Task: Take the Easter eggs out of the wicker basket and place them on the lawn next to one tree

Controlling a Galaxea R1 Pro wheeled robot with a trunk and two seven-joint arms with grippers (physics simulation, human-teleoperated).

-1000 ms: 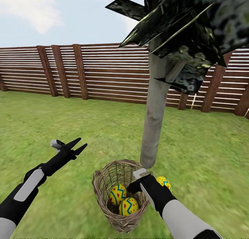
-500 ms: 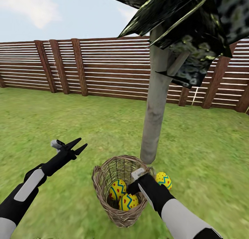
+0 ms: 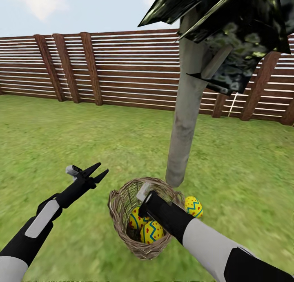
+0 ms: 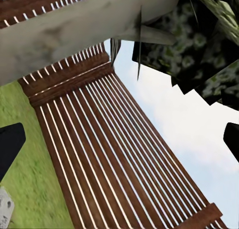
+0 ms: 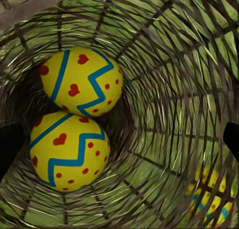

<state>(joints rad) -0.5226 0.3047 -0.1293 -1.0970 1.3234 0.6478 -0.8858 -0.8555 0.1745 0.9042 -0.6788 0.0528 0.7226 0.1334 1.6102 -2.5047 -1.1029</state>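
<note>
The wicker basket (image 3: 122,210) stands on the lawn (image 3: 73,143) just in front of the tree's pale grey trunk (image 3: 183,126). Two yellow Easter eggs (image 3: 152,232) (image 3: 135,220) lie inside it. A third egg (image 3: 193,206) rests on the grass to the right of the basket, near the trunk's foot. My right arm (image 3: 167,218) reaches into the basket mouth. In the right wrist view my right gripper (image 5: 119,142) is open above both eggs (image 5: 82,87) (image 5: 67,149), holding nothing. My left gripper (image 3: 98,172) hovers open to the left of the basket.
A brown slat fence (image 3: 122,69) closes the garden behind the tree. Dark angular leaves (image 3: 241,32) hang above the trunk at the upper right. Grass stretches to the left and right of the basket. The left wrist view looks at the fence (image 4: 109,139), trunk (image 4: 64,35) and sky.
The head camera has tipped down a little. My right arm has swung left over the basket mouth and pushed further in. The left arm has hardly moved.
</note>
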